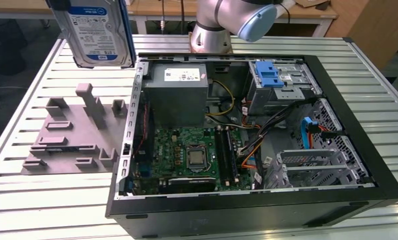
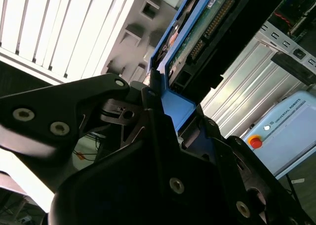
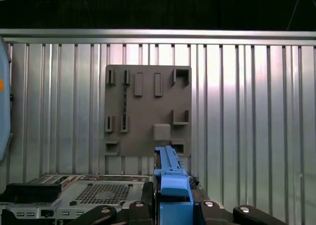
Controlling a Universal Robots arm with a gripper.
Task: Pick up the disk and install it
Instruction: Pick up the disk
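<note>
Black gripper [image 3: 173,198] body is the closest thing in both wrist views, and it's clamped tight on the blue bracket edge of the disk [image 1: 99,30], one finger on each side with no gap showing. So yeah, I've got the disk, and it's up in the air, not in the machine. In the exterior view it hangs upright at the exterior view's upper left, label facing out, above the table and off to the side of the open computer case [image 1: 252,215]. The second wrist view looks along its underside, green circuit board and connector pins showing. Right under the disk is a flat grey fixture plate [image 1: 72,135] with posts and slots, lying on the table just beside the case. The table [image 1: 25,200] is ribbed silver metal, long slats running across it, pretty shiny under the lights. The case lies on its side with the panel off: grey power supply [image 1: 179,90] at the back, green motherboard [image 1: 185,155] in front of it, and a blue latch on a metal cage [image 1: 272,75] toward the exterior view's right. My silver arm [image 1: 216,30] stands behind the case at the table's far edge. Room-wise, wooden desks [image 1: 319,12] sit behind the table, and the second wrist view catches a pale blue control box with a red button [image 2: 255,142] at the table's edge.
</note>
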